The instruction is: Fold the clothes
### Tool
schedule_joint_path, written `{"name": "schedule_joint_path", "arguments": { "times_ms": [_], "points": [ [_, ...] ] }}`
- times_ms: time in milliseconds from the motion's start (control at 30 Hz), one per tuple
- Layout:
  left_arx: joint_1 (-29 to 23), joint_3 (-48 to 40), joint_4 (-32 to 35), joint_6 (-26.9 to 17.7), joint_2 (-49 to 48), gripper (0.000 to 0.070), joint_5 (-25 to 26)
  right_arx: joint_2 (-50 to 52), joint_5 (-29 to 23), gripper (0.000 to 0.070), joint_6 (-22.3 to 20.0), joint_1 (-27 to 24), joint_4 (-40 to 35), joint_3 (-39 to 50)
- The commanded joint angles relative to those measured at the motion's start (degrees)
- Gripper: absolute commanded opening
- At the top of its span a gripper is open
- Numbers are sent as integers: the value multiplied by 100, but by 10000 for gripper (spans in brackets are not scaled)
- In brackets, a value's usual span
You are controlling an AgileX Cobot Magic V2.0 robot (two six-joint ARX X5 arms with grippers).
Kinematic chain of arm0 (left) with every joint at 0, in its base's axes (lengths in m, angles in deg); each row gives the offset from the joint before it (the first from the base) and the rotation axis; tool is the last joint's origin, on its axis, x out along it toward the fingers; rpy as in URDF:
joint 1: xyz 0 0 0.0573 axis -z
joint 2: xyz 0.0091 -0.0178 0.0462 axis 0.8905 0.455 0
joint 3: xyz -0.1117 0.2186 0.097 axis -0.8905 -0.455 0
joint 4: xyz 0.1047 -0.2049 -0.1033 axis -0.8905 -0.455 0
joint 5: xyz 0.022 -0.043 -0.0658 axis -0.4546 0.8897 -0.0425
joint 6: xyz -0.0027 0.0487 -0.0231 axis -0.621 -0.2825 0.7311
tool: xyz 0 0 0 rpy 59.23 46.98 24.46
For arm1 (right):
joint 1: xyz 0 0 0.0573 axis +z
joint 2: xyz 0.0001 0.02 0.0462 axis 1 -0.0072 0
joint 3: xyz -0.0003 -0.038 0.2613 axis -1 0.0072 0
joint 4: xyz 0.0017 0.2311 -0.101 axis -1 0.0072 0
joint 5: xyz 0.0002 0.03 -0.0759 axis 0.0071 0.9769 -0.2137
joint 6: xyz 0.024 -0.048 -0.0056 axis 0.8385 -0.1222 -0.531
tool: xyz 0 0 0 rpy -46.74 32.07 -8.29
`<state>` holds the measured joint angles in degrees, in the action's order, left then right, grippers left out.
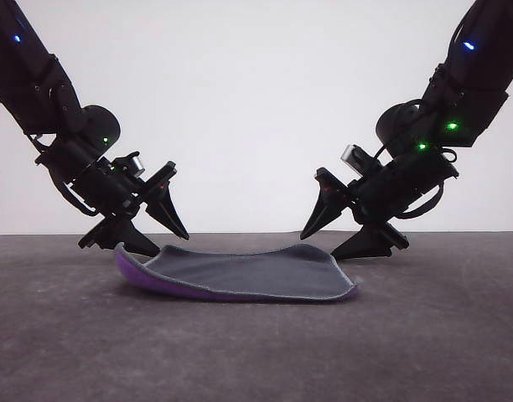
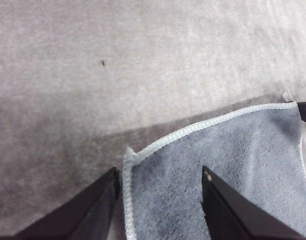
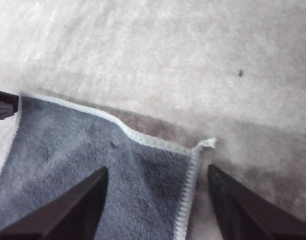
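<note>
The cloth (image 1: 244, 273) lies on the grey bench (image 1: 256, 352), about midway between the bench's left and right sides as the front view frames it. Its dark grey face is up. A strip of bright purple shows along its near edge and at its left end, where that end curls up off the surface. Pale grey stitching runs around the border.

The left tool (image 1: 153, 233) is low at the cloth's left end with its jaws apart. One finger (image 1: 122, 236) is down near the bench just beside the curled corner, the other (image 1: 168, 211) is raised above the cloth. From the left wrist view, the stitched corner of the cloth (image 2: 218, 170) sits between the two dark fingers (image 2: 93, 210), one finger outside the edge over bare bench and the other over the grey face. Whether either finger touches the fabric cannot be told.

The right tool (image 1: 344, 233) mirrors it at the cloth's right end, jaws also apart. Its lower finger (image 1: 370, 243) is near the bench just past the cloth's far right corner, and its upper finger (image 1: 325, 213) points down toward the fabric. In the right wrist view the corner of the cloth (image 3: 93, 170) lies between the fingers (image 3: 68, 210), with a small tuft of stitching sticking out at the tip. Neither tool grips anything.
</note>
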<state>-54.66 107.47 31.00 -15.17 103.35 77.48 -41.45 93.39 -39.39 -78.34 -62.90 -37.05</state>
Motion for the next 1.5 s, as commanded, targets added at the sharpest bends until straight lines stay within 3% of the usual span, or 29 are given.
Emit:
{"name": "schedule_joint_path", "arguments": {
  "times_ms": [0,500,600,700,733,967,1233,1467],
  "points": [
    [11,136,18,-37,164,308,70,-169,43,373,43,32,18,-114],
    [11,136,13,-39,164,308,304,-169,268,352,37,100,50,-114],
    [11,136,11,-41,164,268,304,-169,265,198,33,101,47,-114],
    [11,136,-2,-42,164,35,302,-169,252,20,9,101,37,-114],
    [11,136,0,-42,164,10,302,-169,248,6,10,101,32,-114],
    [5,136,-130,-84,164,0,386,-169,460,2,-96,93,34,-114],
    [-187,156,-597,-91,148,0,1503,-163,1916,2,-96,-86,474,-122],
    [-344,287,-1668,-598,120,0,1782,-119,2529,3,-427,-148,1187,-123]
  ]
}}
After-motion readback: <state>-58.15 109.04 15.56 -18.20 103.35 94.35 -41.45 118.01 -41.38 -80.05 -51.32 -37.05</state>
